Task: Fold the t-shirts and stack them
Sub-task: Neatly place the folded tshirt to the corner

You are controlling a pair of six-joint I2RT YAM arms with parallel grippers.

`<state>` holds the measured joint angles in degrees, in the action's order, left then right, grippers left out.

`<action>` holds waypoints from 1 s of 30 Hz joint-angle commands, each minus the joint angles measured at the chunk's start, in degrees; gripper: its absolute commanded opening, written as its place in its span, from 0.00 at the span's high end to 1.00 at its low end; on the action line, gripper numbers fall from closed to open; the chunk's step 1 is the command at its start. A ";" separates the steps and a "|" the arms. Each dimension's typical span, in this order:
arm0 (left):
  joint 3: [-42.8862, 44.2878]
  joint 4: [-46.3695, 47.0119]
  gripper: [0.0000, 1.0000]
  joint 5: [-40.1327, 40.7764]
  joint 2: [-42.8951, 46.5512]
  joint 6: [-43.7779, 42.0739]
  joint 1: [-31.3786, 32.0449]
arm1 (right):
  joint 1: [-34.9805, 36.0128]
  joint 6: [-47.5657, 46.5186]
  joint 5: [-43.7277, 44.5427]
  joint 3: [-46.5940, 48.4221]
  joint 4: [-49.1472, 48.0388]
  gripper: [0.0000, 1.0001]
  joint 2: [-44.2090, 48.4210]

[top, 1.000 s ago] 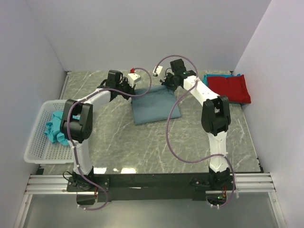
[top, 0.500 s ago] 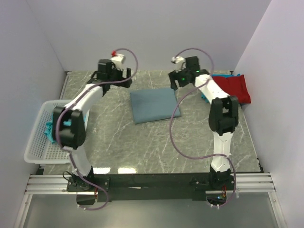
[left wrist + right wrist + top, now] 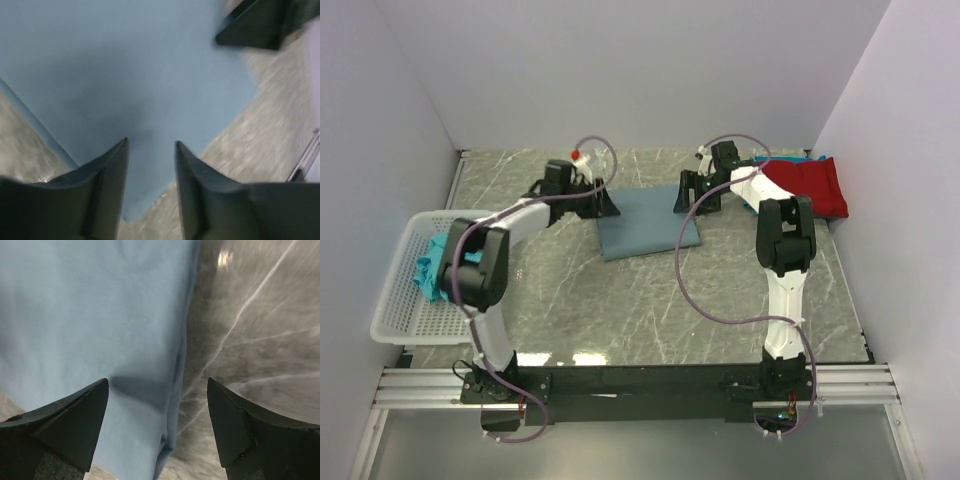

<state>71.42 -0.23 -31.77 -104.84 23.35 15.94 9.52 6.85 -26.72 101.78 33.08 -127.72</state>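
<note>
The slate blue t-shirt (image 3: 645, 222) lies folded into a flat rectangle at mid-table. My left gripper (image 3: 605, 203) hangs at its far left corner. In the left wrist view this gripper (image 3: 150, 142) is open over the blue cloth (image 3: 125, 65), with nothing pinched. My right gripper (image 3: 688, 195) is at the far right corner. In the right wrist view it (image 3: 156, 382) is wide open, straddling the shirt's folded edge (image 3: 175, 390). A red t-shirt (image 3: 812, 186) lies folded on a teal one (image 3: 758, 163) at the far right. More teal t-shirts (image 3: 435, 268) are bunched in the basket.
A white slatted basket (image 3: 392, 300) sits at the table's left edge. Purple cables loop from both arms over the marble tabletop (image 3: 620, 300). Walls close in the left, back and right sides. The right gripper's finger (image 3: 260, 22) shows at the top of the left wrist view.
Both grippers were shut at the blue shirt's far edge, then rose toward the back wall. Now they are back at its two far corners, only the right one down, and the left jaws are part open.
</note>
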 commanded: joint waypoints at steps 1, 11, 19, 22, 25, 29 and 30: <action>3.11 -5.47 0.56 -1.02 -4.65 1.96 1.63 | 0.15 5.71 -2.37 -0.26 1.11 0.14 -1.30; 3.73 -14.27 0.60 5.84 -10.91 -0.33 2.34 | 4.72 9.76 -5.71 2.02 4.19 0.18 -5.34; 4.00 -14.19 0.62 5.75 -12.94 -0.24 2.86 | 6.04 11.87 -7.12 1.94 2.69 0.51 -5.52; 4.17 -14.10 0.62 6.19 -12.32 -0.24 3.13 | 5.43 10.39 -3.97 2.89 2.95 0.87 -5.17; 5.48 -15.32 0.56 7.94 -9.70 -1.03 3.13 | 5.51 6.18 5.23 5.36 4.71 1.00 -4.03; 5.66 -17.87 0.43 13.46 -0.04 -4.19 2.95 | 5.51 0.81 15.63 7.64 6.38 1.00 -1.31; 5.49 -18.48 0.39 14.62 4.68 -6.37 2.86 | 5.68 -0.42 18.26 8.34 6.82 1.00 -0.69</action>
<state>75.77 -16.47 -23.38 -111.61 21.65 19.20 15.99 12.73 -22.72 106.80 38.02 -132.31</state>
